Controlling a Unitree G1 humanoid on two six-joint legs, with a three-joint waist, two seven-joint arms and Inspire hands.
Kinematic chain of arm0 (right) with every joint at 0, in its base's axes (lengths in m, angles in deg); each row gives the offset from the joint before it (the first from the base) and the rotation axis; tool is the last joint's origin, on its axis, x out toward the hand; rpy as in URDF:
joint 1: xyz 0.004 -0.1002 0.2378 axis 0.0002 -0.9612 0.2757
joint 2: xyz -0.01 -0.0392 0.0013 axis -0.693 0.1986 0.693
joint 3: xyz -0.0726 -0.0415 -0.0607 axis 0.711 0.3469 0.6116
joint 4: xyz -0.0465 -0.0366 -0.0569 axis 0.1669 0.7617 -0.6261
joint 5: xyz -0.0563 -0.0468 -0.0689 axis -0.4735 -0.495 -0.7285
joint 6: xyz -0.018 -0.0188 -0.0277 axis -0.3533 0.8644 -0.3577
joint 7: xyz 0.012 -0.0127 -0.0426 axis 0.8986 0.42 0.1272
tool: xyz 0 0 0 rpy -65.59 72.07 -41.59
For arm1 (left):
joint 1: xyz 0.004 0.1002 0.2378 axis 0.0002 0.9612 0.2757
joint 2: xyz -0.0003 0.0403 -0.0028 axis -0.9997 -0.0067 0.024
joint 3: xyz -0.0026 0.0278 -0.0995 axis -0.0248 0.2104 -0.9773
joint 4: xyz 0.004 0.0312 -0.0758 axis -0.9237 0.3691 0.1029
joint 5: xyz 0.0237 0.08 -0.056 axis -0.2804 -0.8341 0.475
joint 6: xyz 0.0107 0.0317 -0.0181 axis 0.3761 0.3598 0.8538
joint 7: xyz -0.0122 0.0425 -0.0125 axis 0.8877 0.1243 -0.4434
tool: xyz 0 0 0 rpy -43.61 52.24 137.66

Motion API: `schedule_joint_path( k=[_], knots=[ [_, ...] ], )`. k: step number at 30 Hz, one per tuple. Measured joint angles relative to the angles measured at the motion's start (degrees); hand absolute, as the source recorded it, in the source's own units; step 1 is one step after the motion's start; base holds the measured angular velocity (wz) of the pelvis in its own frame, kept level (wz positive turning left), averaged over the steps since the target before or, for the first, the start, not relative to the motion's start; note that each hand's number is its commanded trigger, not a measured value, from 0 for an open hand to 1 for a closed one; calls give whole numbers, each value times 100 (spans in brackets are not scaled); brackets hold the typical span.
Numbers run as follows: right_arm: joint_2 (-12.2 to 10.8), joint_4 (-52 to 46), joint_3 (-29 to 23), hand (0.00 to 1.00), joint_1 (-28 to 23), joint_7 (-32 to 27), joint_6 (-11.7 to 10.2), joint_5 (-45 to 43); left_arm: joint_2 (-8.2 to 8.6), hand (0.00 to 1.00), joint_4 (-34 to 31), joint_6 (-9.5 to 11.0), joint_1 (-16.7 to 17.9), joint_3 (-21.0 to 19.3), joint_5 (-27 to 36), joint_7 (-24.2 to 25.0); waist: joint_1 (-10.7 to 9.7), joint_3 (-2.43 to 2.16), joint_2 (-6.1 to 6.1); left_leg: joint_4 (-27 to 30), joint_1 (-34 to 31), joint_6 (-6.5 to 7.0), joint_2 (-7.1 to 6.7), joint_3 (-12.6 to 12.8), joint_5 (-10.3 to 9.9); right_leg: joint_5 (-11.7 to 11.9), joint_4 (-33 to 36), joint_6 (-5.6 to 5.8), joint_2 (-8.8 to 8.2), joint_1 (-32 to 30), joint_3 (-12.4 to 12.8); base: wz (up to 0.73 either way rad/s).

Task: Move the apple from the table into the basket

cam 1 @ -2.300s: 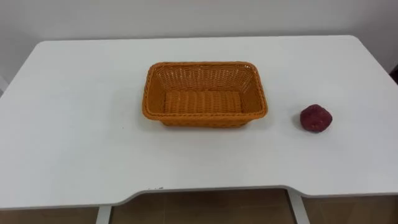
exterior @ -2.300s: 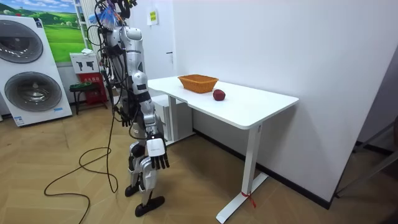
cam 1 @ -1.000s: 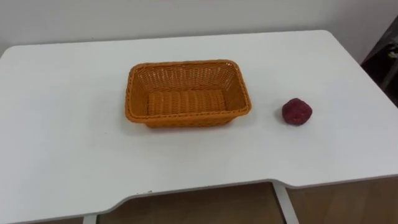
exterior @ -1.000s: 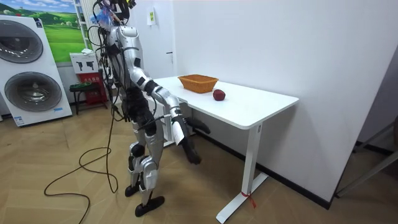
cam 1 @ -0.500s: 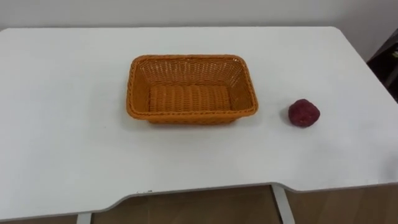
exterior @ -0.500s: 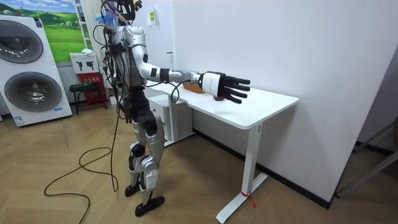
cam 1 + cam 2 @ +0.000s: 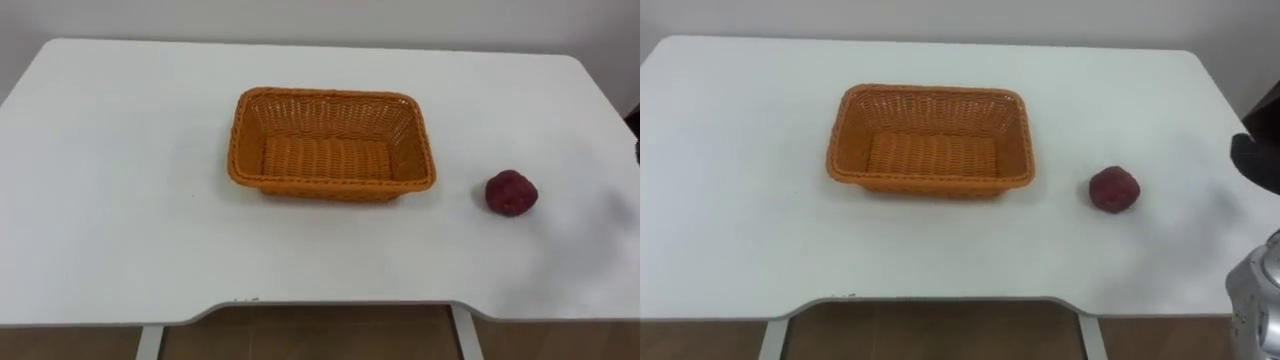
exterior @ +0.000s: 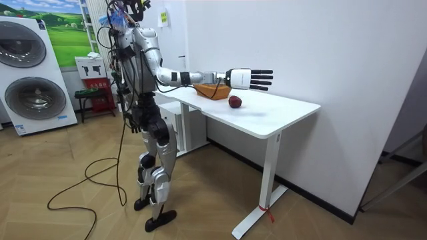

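Note:
A dark red apple (image 7: 511, 192) lies on the white table (image 7: 120, 210), to the right of an empty orange wicker basket (image 7: 332, 180). In the room view I stand at the table's long front side with my right arm stretched out level over it. My right hand (image 8: 248, 79) is open with straight fingers, in the air above and a little beyond the apple (image 8: 235, 102), not touching it. Its dark fingers (image 7: 1262, 160) show at the right edge of the right eye view, right of the apple (image 7: 1113, 189). My left hand (image 8: 132, 121) hangs low by my hip.
The table's front edge (image 7: 330, 305) runs close to me, with wooden floor below it. A white wall (image 8: 300, 47) stands behind the table. Washing machines (image 8: 30, 73) stand at the room view's left, behind me.
My right arm swung up from beside my leg and reached out over the table; since half a second ago the hand has risen a little above the apple. The eye views shifted with my head.

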Motion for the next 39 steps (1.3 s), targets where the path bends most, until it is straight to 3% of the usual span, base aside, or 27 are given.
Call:
schedule_joint_path(
  k=[9, 19, 33, 39],
  knots=[
    [0, -23, 468, 0, 3, 878, -3, -312, -2, 0, -11, 82, -43, 111, -110, -9, 33, -2, -42, -1, 0, 6, -9, -32, 10, 0, 3, 0, -18, 56, -85, 2],
    [-3, -23, 946, 0, 1, 1425, -7, -502, -9, 0, -9, 90, -29, 340, -108, -41, 43, -7, -65, 5, 11, 10, -18, -59, 12, 0, -6, 0, -35, 112, -155, 2],
    [-92, 40, 1095, 0, -11, 1611, -10, -813, 10, 0, 18, 86, -26, 340, -107, -82, 42, -19, -36, 87, -6, 46, -63, -159, 40, 1, -14, 0, -92, 192, -347, 5],
    [-95, 40, 1099, 0, -109, 1660, -11, -928, 48, 0, 40, 84, -18, 341, -112, -89, 89, -48, 5, 164, -36, 43, -63, -198, 41, 1, -8, 0, -91, 219, -371, 3]
  ],
)
